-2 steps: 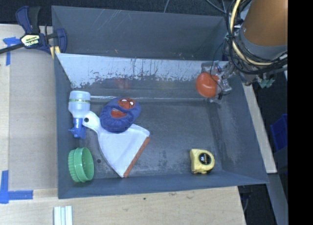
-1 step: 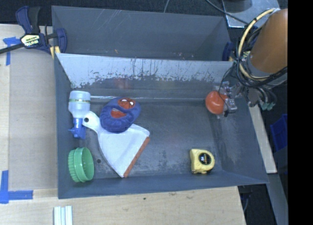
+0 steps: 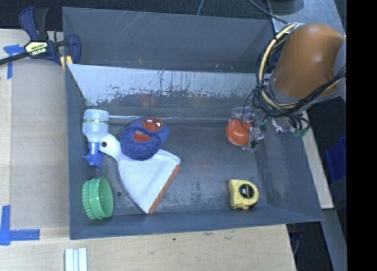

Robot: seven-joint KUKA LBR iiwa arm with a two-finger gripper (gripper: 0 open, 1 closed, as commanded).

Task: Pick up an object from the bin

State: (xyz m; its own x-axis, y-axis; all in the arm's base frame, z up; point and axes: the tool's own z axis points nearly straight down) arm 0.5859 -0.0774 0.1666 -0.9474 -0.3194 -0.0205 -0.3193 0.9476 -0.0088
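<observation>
Pincer (image 3: 251,129) low at the right side of the bin (image 3: 177,81), just beside an orange ball (image 3: 236,134); whether it is spread or pinching cannot be told. Likely the grasp step: next, a sure hold on the ball, then a lift.

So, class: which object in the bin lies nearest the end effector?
The orange ball, right beside the end effector; the yellow tape measure sits farther off.

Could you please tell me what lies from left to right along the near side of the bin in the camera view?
Green ribbed round plastic lid → white wedge-shaped piece with an orange edge → yellow tape measure.
</observation>
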